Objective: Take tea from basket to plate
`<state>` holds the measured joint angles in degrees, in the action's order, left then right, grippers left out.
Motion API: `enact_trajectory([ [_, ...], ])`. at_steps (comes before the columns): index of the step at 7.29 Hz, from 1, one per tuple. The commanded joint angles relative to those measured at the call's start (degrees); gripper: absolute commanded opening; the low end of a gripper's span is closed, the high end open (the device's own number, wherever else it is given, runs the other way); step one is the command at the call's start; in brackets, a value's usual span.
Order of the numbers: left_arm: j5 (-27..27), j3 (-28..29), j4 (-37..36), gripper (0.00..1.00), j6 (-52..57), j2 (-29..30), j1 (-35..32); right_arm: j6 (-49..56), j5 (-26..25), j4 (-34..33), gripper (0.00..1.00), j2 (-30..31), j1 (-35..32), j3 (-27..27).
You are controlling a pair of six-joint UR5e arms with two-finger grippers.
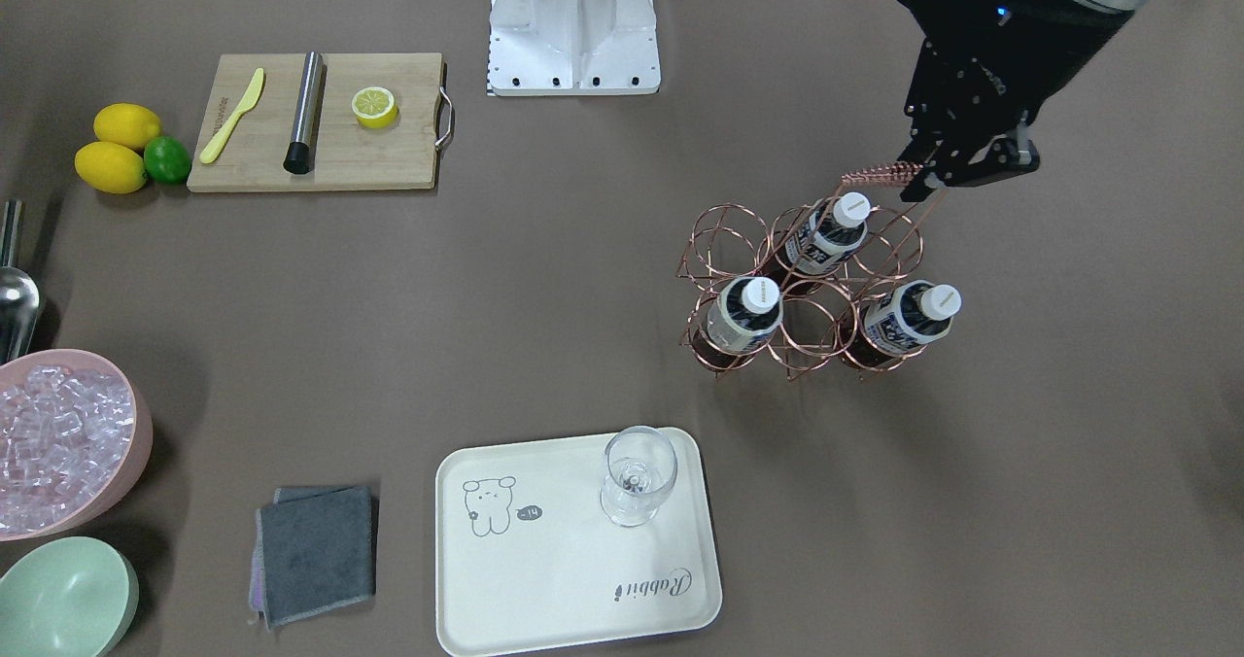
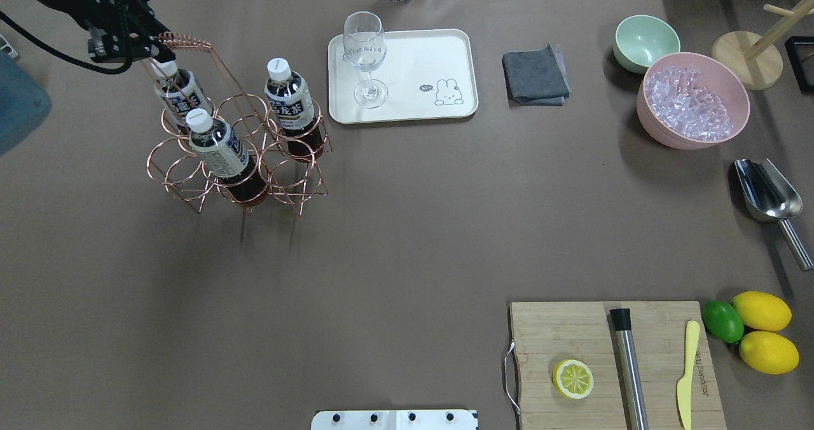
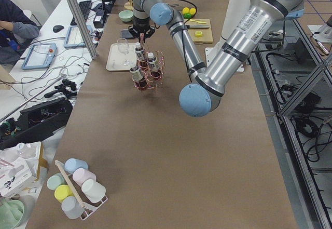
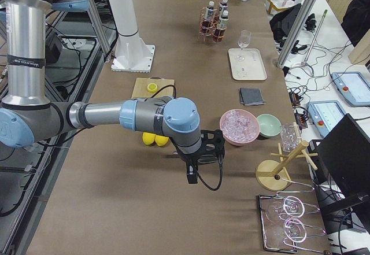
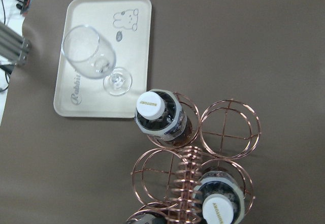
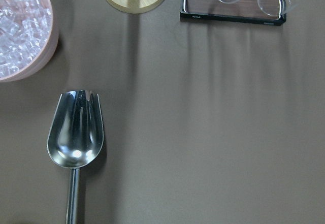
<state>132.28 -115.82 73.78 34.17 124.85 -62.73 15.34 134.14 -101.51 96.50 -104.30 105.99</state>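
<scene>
Left gripper (image 1: 941, 176) is closed on handle (image 1: 880, 173) of basket (image 5: 229, 128), above nearest tea (image 1: 834, 232). Tea stands in middle ring of row nearest me, cap up, long axis vertical, well apart from plate (image 1: 544, 579). Risks: dragging or tipping whole basket; clipping neighbour bottles (image 1: 743, 312); knocking wine glass (image 1: 637, 477) on plate at set-down.

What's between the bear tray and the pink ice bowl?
A folded grey cloth lies between the tray and the ice bowl, clearest in the overhead view.
</scene>
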Motion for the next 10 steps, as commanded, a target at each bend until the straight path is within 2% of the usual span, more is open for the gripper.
enact_trajectory([
  [1,-0.79,-0.11,6.25,0.00,-0.07,5.83,7.77,-5.88,0.59,0.00,1.00,-3.48,6.00,5.70],
  [3,-1.59,0.33,8.49,0.00,-6.44,8.03,12.17,-10.73,0.86,0.18,1.00,-7.27,11.82,10.18],
  [5,-6.74,0.77,11.20,0.00,-8.50,9.27,15.87,-16.21,4.35,0.70,1.00,-7.64,17.44,16.32],
  [6,-8.60,0.86,11.56,0.00,-14.34,9.71,18.06,-16.39,4.55,3.92,1.00,-7.64,19.82,18.88],
  [7,-11.06,1.04,12.52,0.00,-18.31,10.06,20.26,-17.35,6.81,11.35,1.00,-7.38,21.06,18.90],
  [8,-12.73,1.12,12.97,0.00,-19.92,9.98,21.41,-21.27,7.01,21.00,1.00,-6.85,22.99,18.81],
  [10,-12.75,1.12,13.15,0.00,-21.25,9.45,21.86,-23.86,6.92,35.17,1.00,-4.32,26.51,17.51],
])
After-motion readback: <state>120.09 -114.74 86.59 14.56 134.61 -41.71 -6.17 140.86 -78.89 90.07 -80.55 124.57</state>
